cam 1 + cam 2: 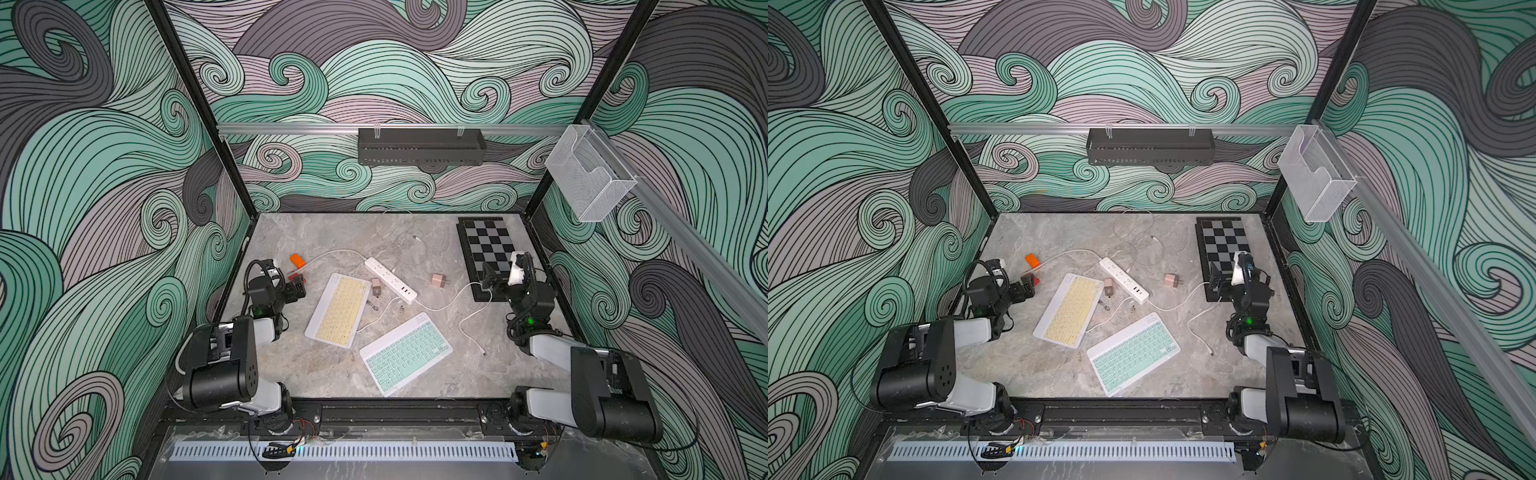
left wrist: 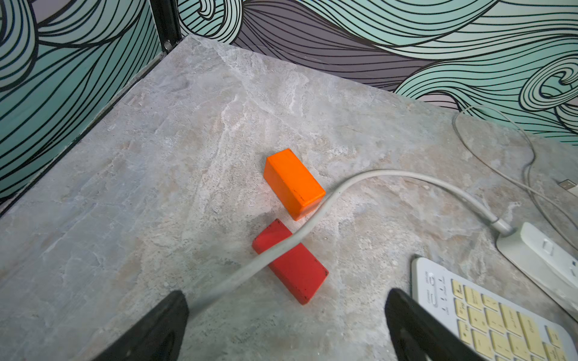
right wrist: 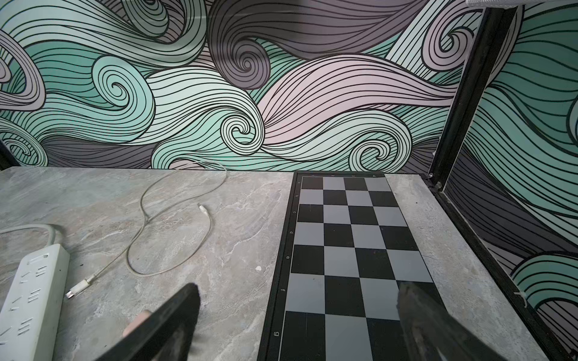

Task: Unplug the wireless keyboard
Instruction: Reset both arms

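Observation:
A white keyboard with yellow keys (image 1: pixel 338 309) (image 1: pixel 1069 311) lies left of centre; its corner shows in the left wrist view (image 2: pixel 488 315). A thin white cable (image 1: pixel 374 316) meets its right edge and runs to the white power strip (image 1: pixel 390 280) (image 1: pixel 1124 279). A white keyboard with mint keys (image 1: pixel 405 353) (image 1: pixel 1133 353) lies nearer the front. My left gripper (image 1: pixel 297 289) (image 2: pixel 286 312) hangs open left of the yellow keyboard, by a red block (image 2: pixel 291 261). My right gripper (image 1: pixel 488 276) (image 3: pixel 300 290) stands open over the chessboard's near edge.
An orange block (image 1: pixel 297 260) lies beside the strip's thick cord (image 2: pixel 344 187). Two pink chargers (image 1: pixel 439 279) (image 1: pixel 376 286) flank the strip. A second cable (image 1: pixel 469 320) loops to a free end. A chessboard (image 1: pixel 486 245) sits back right, and a thin loose cable (image 3: pixel 175 225) lies to its left.

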Controlling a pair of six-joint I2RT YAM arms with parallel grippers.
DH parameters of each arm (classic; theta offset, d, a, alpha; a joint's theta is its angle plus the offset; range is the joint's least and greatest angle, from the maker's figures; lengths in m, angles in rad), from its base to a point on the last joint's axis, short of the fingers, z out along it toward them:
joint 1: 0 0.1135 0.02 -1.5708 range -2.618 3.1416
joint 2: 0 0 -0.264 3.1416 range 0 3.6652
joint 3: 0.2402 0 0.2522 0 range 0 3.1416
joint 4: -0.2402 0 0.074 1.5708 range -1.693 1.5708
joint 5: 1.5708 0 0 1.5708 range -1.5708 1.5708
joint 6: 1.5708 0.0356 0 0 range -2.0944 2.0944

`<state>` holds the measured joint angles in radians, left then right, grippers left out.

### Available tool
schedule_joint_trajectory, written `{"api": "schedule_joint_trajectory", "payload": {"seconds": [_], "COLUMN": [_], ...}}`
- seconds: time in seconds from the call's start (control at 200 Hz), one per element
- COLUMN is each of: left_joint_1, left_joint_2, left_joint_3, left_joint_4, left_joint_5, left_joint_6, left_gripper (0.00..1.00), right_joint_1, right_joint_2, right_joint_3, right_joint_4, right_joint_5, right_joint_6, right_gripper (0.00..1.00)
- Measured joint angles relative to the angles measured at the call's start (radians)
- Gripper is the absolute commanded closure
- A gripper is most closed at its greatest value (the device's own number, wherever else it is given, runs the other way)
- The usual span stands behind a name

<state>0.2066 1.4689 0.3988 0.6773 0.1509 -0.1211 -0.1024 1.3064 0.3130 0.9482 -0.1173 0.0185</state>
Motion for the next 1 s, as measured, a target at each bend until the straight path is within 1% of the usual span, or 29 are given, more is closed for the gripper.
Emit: {"api": "schedule_joint_trajectory", "payload": {"seconds": [0.34,0.41,0.5,0.55,0.605,0.7,0.81,1.001], "left_joint_1": [-0.014,-0.021,-0.041,-0.050,-0.053,-0.058,-0.076,-0.097], "left_joint_2": [-0.001,0.003,0.010,-0.001,-0.015,-0.011,0.040,0.042], "left_joint_3": [0.004,0.029,0.064,0.053,0.019,-0.009,0.054,0.082], "left_joint_4": [-0.003,-0.029,-0.039,-0.017,0.013,0.014,-0.035,-0.045], "left_joint_5": [-0.002,-0.008,-0.016,-0.016,-0.023,-0.053,-0.094,-0.117], "left_joint_6": [0.002,0.007,0.021,0.027,0.029,0.024,0.032,0.042], "left_gripper": [0.01,0.01,0.01,0.01,0.01,0.01,0.01,0.01], "right_joint_1": [0.013,0.024,0.047,0.061,0.072,0.080,0.080,0.080], "right_joint_2": [-0.037,0.006,0.144,0.224,0.270,0.269,0.267,0.267], "right_joint_3": [-0.027,-0.031,-0.033,-0.039,-0.047,-0.051,-0.043,-0.041], "right_joint_4": [-0.026,-0.001,0.072,0.114,0.118,0.127,0.149,0.167], "right_joint_5": [-0.034,-0.036,-0.042,-0.042,-0.038,-0.027,-0.018,-0.011], "right_joint_6": [0.020,0.013,-0.006,-0.014,-0.019,-0.024,-0.027,-0.028], "right_gripper": [0.02,0.02,0.02,0.02,0.02,0.02,0.02,0.02]}}
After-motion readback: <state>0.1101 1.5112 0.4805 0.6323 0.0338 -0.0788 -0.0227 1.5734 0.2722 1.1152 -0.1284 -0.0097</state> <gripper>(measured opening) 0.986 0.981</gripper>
